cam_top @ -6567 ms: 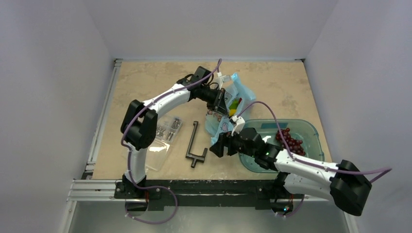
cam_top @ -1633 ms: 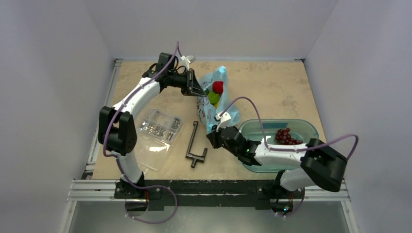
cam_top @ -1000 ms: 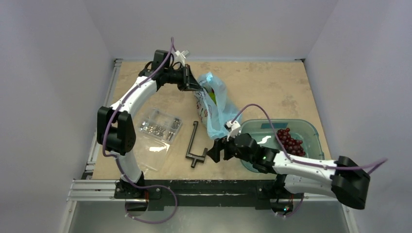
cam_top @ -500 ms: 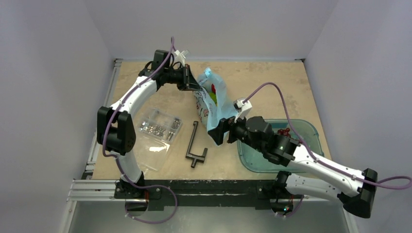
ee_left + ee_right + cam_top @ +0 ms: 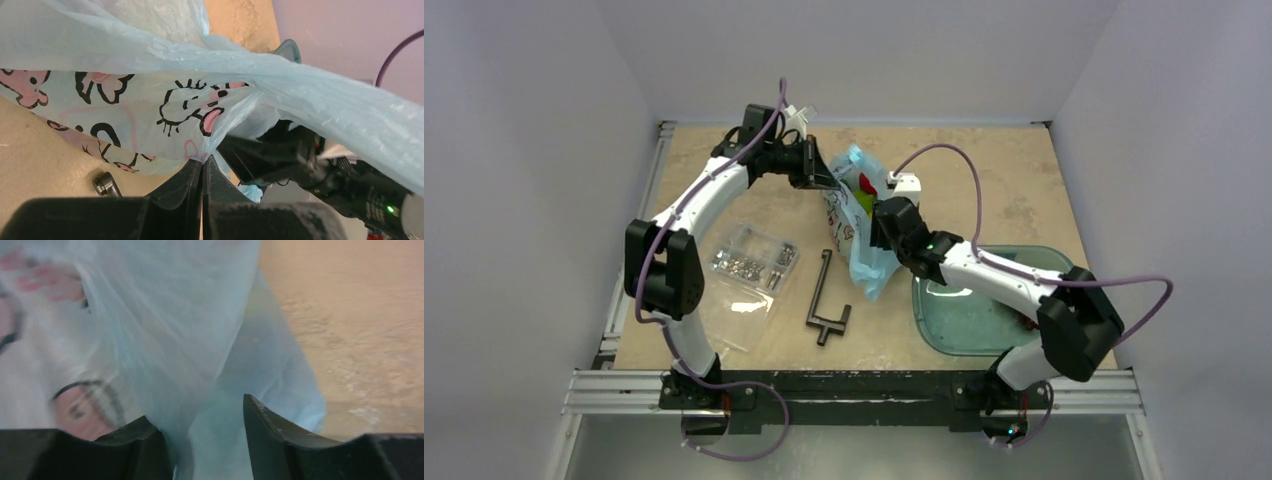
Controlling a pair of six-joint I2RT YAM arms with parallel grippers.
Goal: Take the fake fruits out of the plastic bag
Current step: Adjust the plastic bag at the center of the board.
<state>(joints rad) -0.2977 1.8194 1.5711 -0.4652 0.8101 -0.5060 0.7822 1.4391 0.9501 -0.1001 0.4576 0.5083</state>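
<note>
The light-blue plastic bag (image 5: 867, 250) with its pink-and-black print stands at the table's middle, mouth at the far end. A red fruit (image 5: 865, 181) and a green piece (image 5: 865, 201) show in the mouth. My left gripper (image 5: 826, 177) is shut on the bag's left rim; the left wrist view shows the jaws (image 5: 202, 162) pinching the printed film (image 5: 150, 100). My right gripper (image 5: 880, 218) is open against the bag's right side. In the blurred right wrist view, the gripper (image 5: 197, 412) has blue film (image 5: 200, 340) between its spread jaws. The grape bunch is hidden under my right arm.
A teal bin (image 5: 964, 325) sits at the near right under my right arm. A clear box of screws (image 5: 749, 265) and a black metal tool (image 5: 824, 300) lie left of the plastic bag. Bare tan table (image 5: 360, 315) lies right of it.
My right gripper has swung from the bag's near end to its right side by the mouth, and its arm now covers the bin. My left gripper has moved left and risen.
</note>
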